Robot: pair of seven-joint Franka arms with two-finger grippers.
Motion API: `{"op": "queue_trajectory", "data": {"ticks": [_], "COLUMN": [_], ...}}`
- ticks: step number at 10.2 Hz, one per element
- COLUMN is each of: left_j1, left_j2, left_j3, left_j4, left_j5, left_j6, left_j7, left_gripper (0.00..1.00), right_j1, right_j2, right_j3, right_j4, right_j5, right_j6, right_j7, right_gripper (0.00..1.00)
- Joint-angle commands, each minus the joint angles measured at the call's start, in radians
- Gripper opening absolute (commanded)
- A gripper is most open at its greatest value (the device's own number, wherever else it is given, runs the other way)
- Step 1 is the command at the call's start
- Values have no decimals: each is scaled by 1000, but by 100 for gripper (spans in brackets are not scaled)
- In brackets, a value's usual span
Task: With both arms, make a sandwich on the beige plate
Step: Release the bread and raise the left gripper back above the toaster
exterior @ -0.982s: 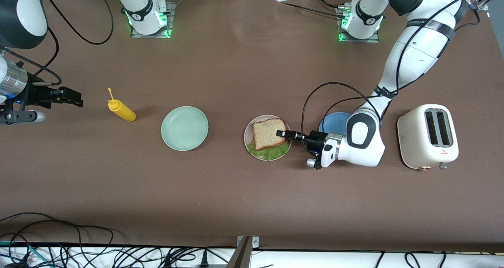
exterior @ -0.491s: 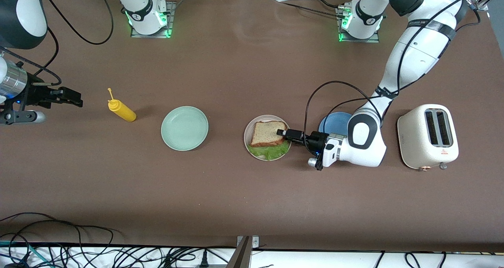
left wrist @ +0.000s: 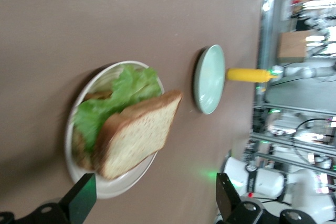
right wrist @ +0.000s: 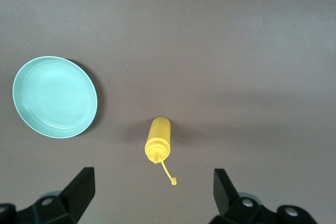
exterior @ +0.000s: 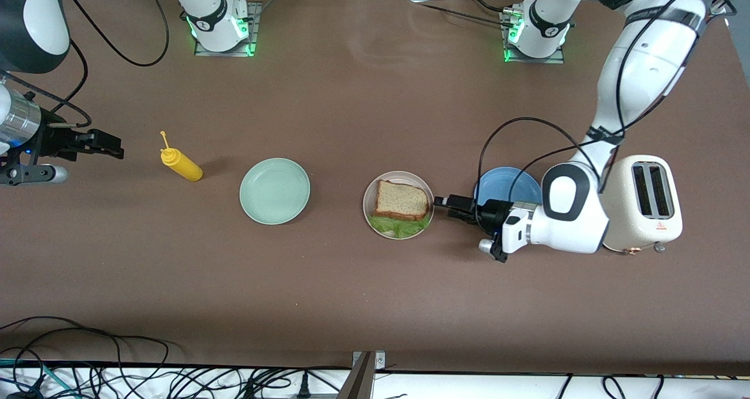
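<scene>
I see the left hand [exterior: 440, 203] with fingers spread, just beside the beige plate [exterior: 369, 204]; the blue plate [exterior: 507, 185] and toaster [exterior: 637, 203] crowd its arm. Between the mint plate [exterior: 275, 191] and the sandwich [exterior: 401, 202] the table [exterior: 375, 293] is free, also along its near edge.

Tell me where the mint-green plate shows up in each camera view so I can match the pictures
Front view: the mint-green plate lies on the table between the yellow bottle and the beige plate with the sandwich.
Left wrist view: the plate shows edge-on, past the sandwich.
Right wrist view: the plate lies flat, beside the bottle.
Shared landmark: the yellow bottle, in all three views.
</scene>
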Motion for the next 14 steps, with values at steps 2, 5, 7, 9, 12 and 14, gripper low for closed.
{"op": "queue_trajectory", "data": {"ticks": [2, 5, 7, 9, 12, 14], "left_j1": [27, 25, 25, 62, 78, -37], "left_j2": [-194, -366, -478, -567, -665, -733], "left_j3": [3, 0, 0, 22, 87, 235], "left_j4": [-25, -24, -24, -9, -27, -117], "left_j5": [317, 645, 757, 780, 772, 734], "left_j6": [-97, -255, -327, -334, -374, -365], "left_j7": [-192, -298, -368, -390, -378, -382], "left_gripper": [100, 100, 100, 100, 100, 100], "right_j1": [-1, -1, -1, -1, -1, -1], "right_j2": [-8, -8, -8, -8, -8, -7], "right_j3": [-1, -1, -1, -3, -1, -1], "right_j4": [-7, -5, -7, -7, -5, -4], "right_j5": [22, 22, 22, 22, 22, 22], "right_j6": [-6, -6, -6, -7, -6, -6], "right_j7": [-3, -3, -3, -3, -2, 7], "right_gripper": [100, 100, 100, 100, 100, 100]}}
